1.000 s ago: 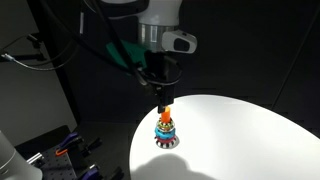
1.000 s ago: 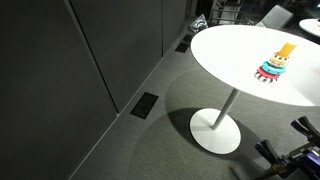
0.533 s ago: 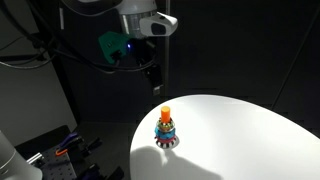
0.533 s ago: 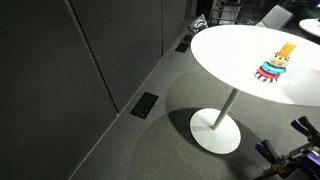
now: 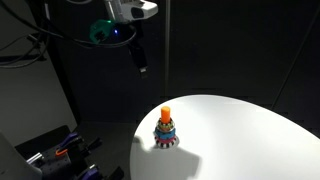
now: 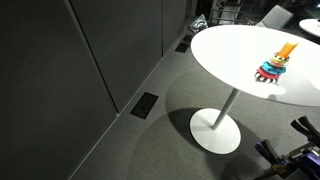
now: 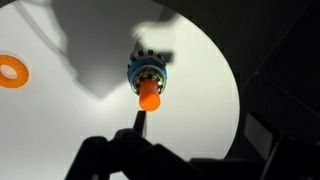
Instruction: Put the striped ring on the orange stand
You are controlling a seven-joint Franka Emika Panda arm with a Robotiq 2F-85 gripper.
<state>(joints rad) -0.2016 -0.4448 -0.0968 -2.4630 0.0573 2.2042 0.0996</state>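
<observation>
The orange stand (image 5: 165, 113) rises from a small stack of rings on the white round table (image 5: 240, 130). The striped ring (image 5: 165, 142) lies at the bottom of that stack, around the stand, with a teal ring above it. The stack shows in both exterior views, with the stand (image 6: 286, 49) above the striped ring (image 6: 267, 75). In the wrist view the striped ring (image 7: 150, 67) shows at the stack's far edge. My gripper (image 5: 142, 66) hangs high above and to the side of the stack. It is open and empty (image 7: 198, 128).
A plain orange ring (image 7: 12, 70) lies flat on the table (image 7: 200, 60), apart from the stack. The table stands on a single pedestal foot (image 6: 216, 131) over grey floor. Dark walls surround it. Cables and gear sit below the table's edge (image 5: 70, 150).
My gripper has risen from just above the stand's top and moved up and sideways, away from the stack. The stack has not moved.
</observation>
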